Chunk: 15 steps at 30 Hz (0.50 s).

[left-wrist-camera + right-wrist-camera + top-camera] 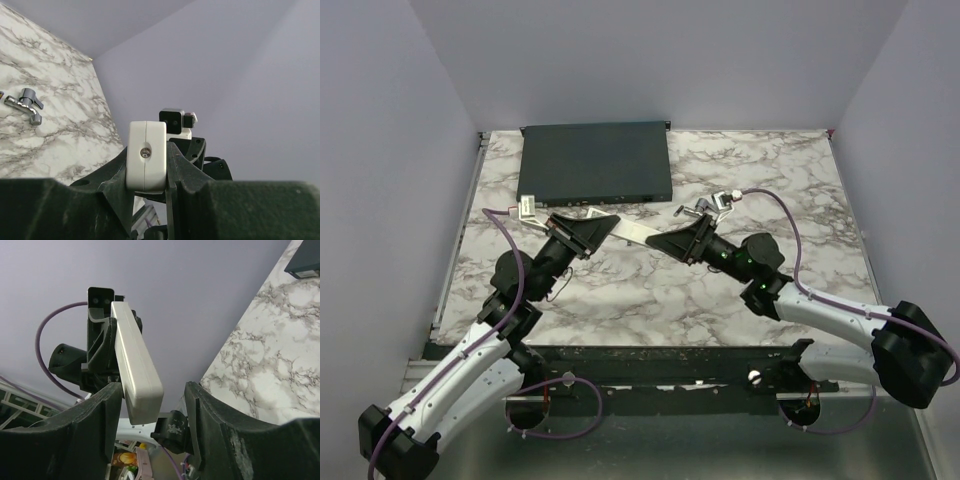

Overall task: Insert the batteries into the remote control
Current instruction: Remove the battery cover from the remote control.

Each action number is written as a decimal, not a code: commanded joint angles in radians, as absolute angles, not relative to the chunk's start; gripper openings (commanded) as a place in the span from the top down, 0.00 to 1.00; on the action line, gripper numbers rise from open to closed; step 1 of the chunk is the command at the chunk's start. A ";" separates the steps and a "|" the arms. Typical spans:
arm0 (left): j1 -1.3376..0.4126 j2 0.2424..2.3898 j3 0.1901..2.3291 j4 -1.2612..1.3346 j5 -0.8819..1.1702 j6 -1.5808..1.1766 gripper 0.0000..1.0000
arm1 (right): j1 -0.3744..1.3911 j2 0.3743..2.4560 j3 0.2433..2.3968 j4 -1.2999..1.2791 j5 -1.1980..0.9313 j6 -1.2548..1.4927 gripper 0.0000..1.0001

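Top external: on the white-and-grey marble-patterned table (650, 290), the left gripper (605, 225) is clamped tight on one end of the slim white plastic bar of a remote control (635, 233). The remote control is lifted off the table and runs level toward the right gripper (668, 240), which meets its other end. Behind both sits a large flat dark-grey rectangular box (595, 160), flush to the far edge. The pale marks along its near face are too small to read. Left wrist: a small chrome metal fitting (24, 102) lies on the marble at far left, close beside another small object. In the centre, the remote control's square white end, with a seam down the middle and one small round screw, is pinched between the black fingers (112, 185). Beyond it is the other arm's black cube wrist camera (171, 121). Right wrist: the remote control comes in endwise, with no print visible on it. Its rounded end sits between the parted black fingers (95, 425), close against one. A clear gap remains to the other, so the jaws are fairly wide and not gripping.
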State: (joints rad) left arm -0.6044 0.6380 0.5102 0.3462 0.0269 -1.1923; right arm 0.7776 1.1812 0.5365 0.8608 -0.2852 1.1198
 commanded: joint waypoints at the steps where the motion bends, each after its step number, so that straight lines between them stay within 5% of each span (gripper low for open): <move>1: -0.609 0.642 0.504 0.420 0.078 -1.241 1.00 | 0.776 1.167 0.523 0.960 -0.287 1.129 0.43; 7: -0.609 0.656 0.482 0.459 0.102 -1.264 1.00 | 0.775 1.188 0.521 0.982 -0.293 1.142 0.66; 10: -0.609 0.650 0.482 0.456 0.106 -1.254 1.00 | 0.776 1.189 0.521 0.982 -0.291 1.150 0.91; 15: -0.604 0.640 0.491 0.475 0.147 -1.230 0.73 | 0.764 1.168 0.547 0.893 -0.296 1.133 0.99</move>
State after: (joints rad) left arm -0.6025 0.6525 0.4915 0.4362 0.0666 -1.2545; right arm 0.7765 1.1812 0.5285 0.9638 -0.3000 1.1790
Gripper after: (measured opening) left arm 0.263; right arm 0.244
